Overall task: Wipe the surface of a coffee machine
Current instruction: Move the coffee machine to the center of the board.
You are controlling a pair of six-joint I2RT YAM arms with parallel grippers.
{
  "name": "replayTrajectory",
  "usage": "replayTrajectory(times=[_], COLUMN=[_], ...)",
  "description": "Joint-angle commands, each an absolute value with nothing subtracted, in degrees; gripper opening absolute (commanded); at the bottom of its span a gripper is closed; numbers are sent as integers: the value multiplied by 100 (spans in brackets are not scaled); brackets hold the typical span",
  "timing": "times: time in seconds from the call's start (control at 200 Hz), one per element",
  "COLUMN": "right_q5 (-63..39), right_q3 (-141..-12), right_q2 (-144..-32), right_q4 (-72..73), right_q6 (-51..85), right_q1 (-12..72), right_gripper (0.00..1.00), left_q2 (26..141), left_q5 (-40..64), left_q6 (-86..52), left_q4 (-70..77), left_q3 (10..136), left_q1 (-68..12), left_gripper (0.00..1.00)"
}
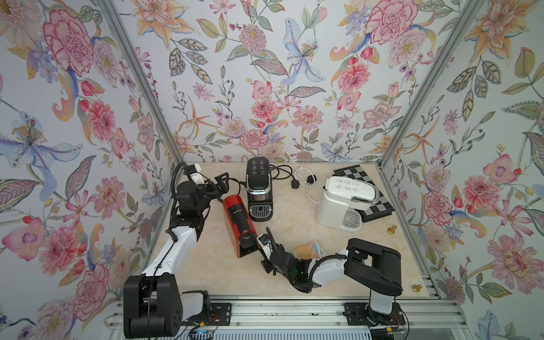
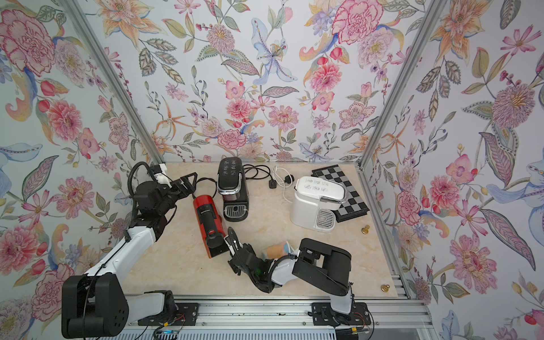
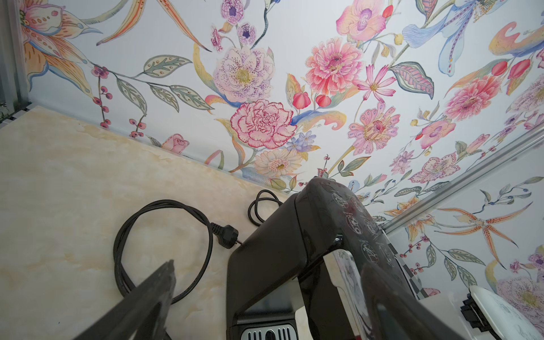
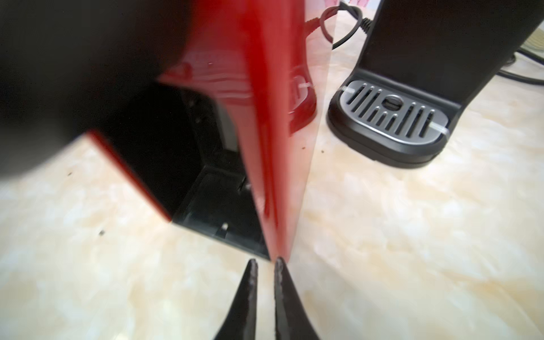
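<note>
Approaching the red coffee machine (image 1: 235, 223) appears to be the step in hand. Wiping has not begun: the cloth (image 1: 307, 250) lies on the bench (image 1: 294, 229), and neither hand carries it.

- The right hand (image 4: 265, 262) is clenched, its fingers all but together with nothing between them. Its tips sit at the lower front corner of the red coffee machine (contact cannot be confirmed from the wrist view).
- The left hand (image 1: 220, 182) is released, jaws wide and empty, hovering just beside the black coffee machine (image 1: 259, 188), on the side facing away from the white coffee machine (image 1: 343, 203).

Location: the red coffee machine stands upright on the bench just beside the black coffee machine, nearer the robot's base and turned at an angle to it. The cloth lies well forward of the black coffee machine, partly hidden by the right forearm.

Next move, as a judgement: the right hand should withdraw, open, and take up the cloth before any surface can be wiped. The cloth sits close under the forearm, so the reach calls for folding the arm back.

Appearance: glossy red side panels that mirror the bench, a dark top strip with small lettering, a black spout head at the front, and an open black recess at the base. No stain can be made out on it (the white coffee machine carries handwriting on its lid and may be the intended one; this cannot be settled).
</note>
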State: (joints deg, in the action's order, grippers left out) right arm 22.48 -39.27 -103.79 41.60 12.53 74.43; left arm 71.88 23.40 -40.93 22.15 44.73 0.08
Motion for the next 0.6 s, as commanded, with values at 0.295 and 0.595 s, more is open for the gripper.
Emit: replayTrajectory(times=[0.295,0.595], right_q5=[1967,1095], right_q3=[-3010,-3880], right_q2=[-8753,-8398], right_q4=[3580,2616], right_q6=[1002,840], right_q1=[7671,7082], right_gripper=[17,68], left_q2=[7154,7596], left_q5=[2452,2757], left_q6=[-3908,-3948], left_q4=[2237,2119], left_q3=[4119,4314], left_q1=[-307,-284], left_gripper=[99,99])
